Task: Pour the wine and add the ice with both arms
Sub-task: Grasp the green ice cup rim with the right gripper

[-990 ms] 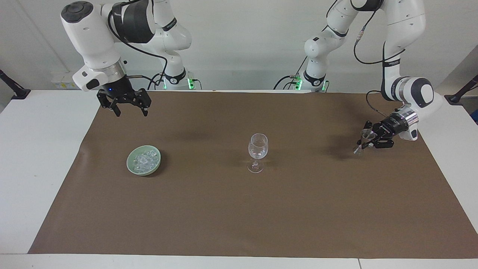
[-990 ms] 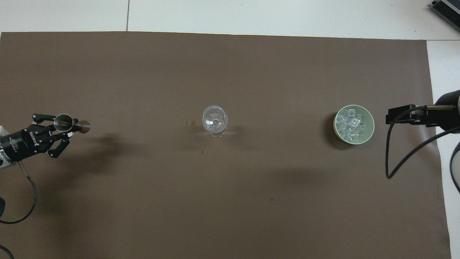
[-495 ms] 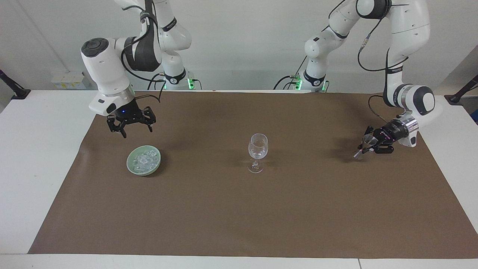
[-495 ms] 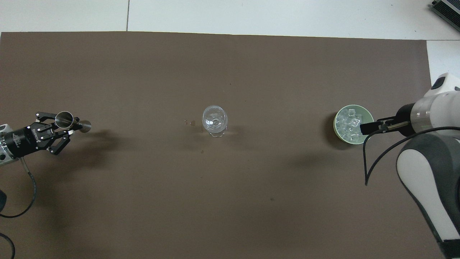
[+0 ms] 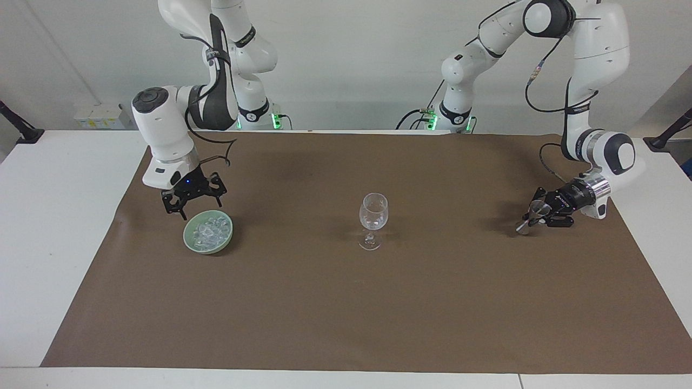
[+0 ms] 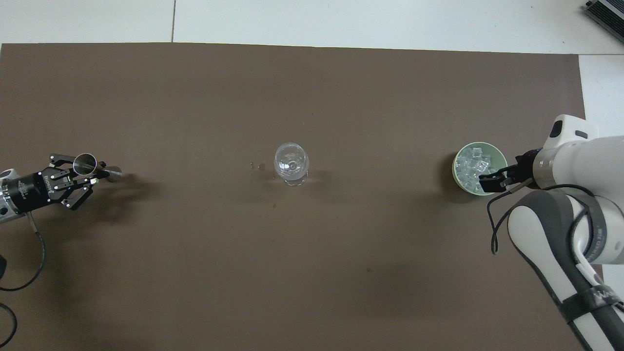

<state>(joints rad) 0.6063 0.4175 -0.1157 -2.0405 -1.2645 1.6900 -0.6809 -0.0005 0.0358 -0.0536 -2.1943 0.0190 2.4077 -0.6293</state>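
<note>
A clear wine glass (image 5: 373,213) (image 6: 291,161) stands upright at the middle of the brown mat. Toward the right arm's end sits a pale green bowl (image 5: 190,240) (image 6: 480,144) filled with ice (image 5: 210,229) (image 6: 474,165). My right gripper (image 5: 197,209) (image 6: 493,178) hangs open just above the bowl's rim on the robots' side. Toward the left arm's end, my left gripper (image 5: 540,214) (image 6: 92,173) is shut on a small metal jigger (image 5: 535,209) (image 6: 86,164). The jigger is tilted, its lower end close to the mat. No wine shows.
The brown mat (image 5: 346,313) covers most of the white table (image 5: 59,216). A few small drops (image 6: 257,165) lie on the mat beside the glass, toward the left arm's end.
My right arm has swung down and brought its open gripper from high above the mat's edge to just over the bowl. The left gripper has sunk slightly with the jigger.
</note>
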